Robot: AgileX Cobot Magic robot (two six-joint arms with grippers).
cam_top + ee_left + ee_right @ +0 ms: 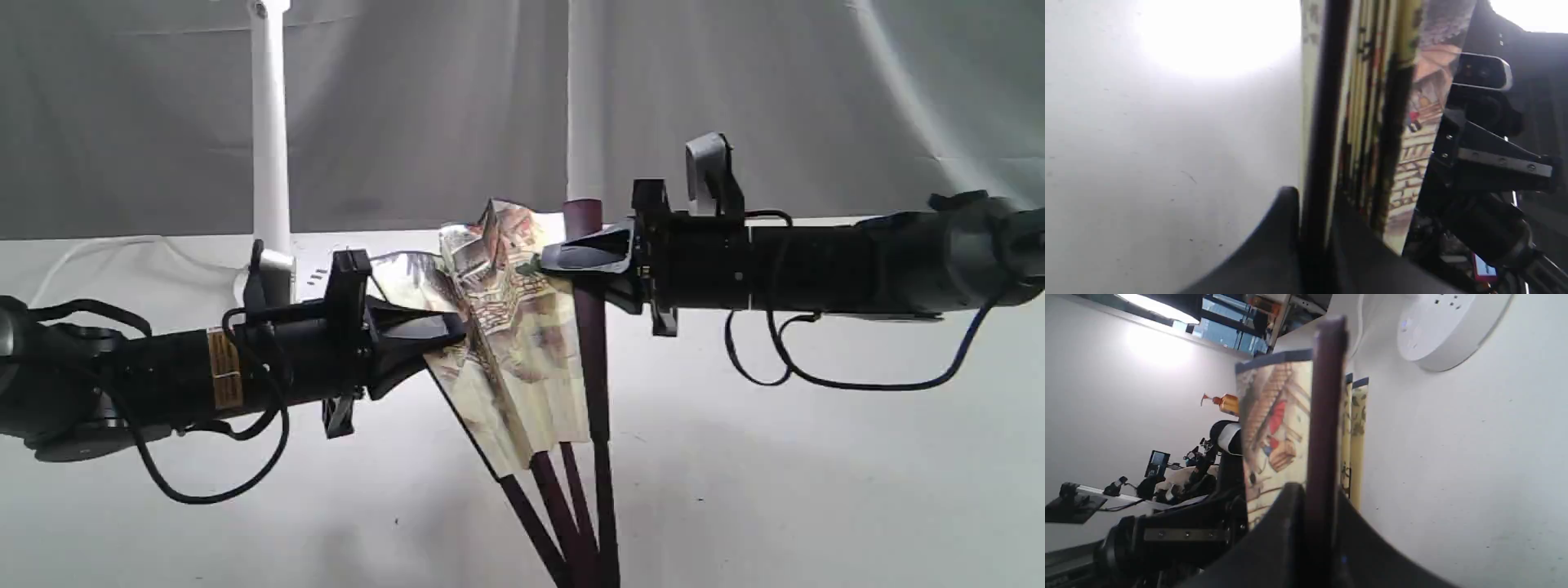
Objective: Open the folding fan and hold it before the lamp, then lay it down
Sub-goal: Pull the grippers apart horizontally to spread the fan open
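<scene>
The folding fan [510, 343] is held upright above the table, partly spread, its painted cream pleats crumpled between two dark maroon guards. My left gripper [453, 331] is shut on the left guard, seen as a dark bar [1323, 134] between the fingers. My right gripper [555, 257] is shut on the right guard [1325, 428]. The pleats [1412, 122] bunch between both grips. The lamp pole [270, 122] rises behind my left arm, and its round white base with sockets [1447, 328] shows in the right wrist view.
A grey curtain [775, 98] hangs behind the white table [816, 457]. Black cables [816, 380] droop under both arms. The lamp's white cord [122, 245] runs along the back left. The other arm's body [1180, 535] appears in each wrist view.
</scene>
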